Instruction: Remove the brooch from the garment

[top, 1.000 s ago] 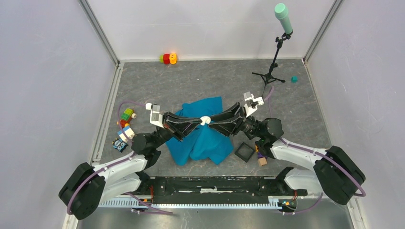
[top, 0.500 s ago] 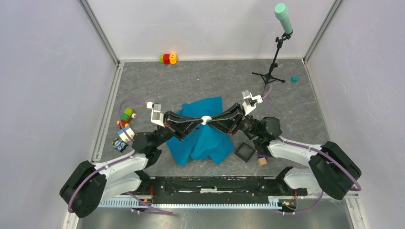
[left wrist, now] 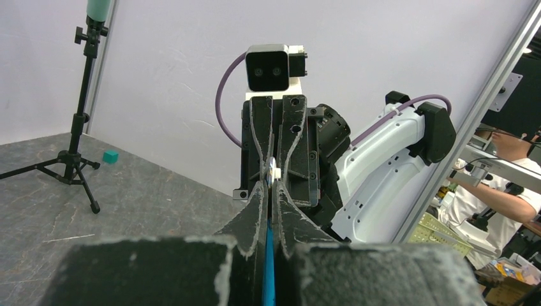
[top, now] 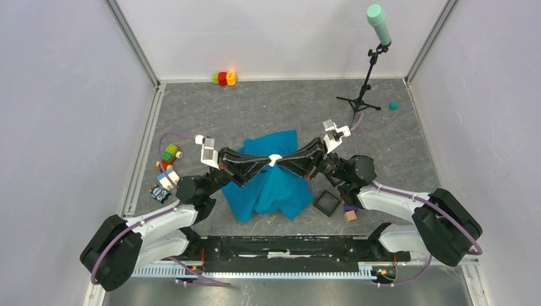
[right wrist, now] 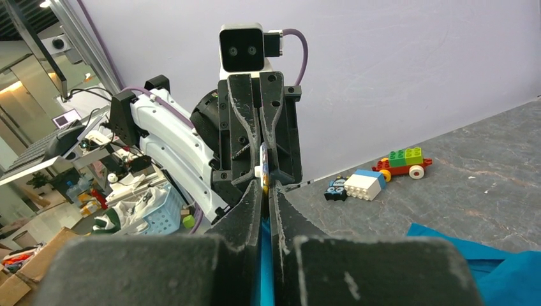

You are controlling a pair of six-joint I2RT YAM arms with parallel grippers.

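Top external view: the left gripper (top: 268, 162) and right gripper (top: 281, 160) meet tip to tip above the blue garment (top: 275, 191), each with its jaws pressed together on a raised fold of it. The whitish brooch (top: 274, 159) sits right where both sets of tips meet; which pair grips it cannot be told.

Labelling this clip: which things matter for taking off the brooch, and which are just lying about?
In the job: brooch, blue garment, left hand, right hand.
Lying about: toy blocks, red-yellow toy, microphone stand, black tray, teal cube.
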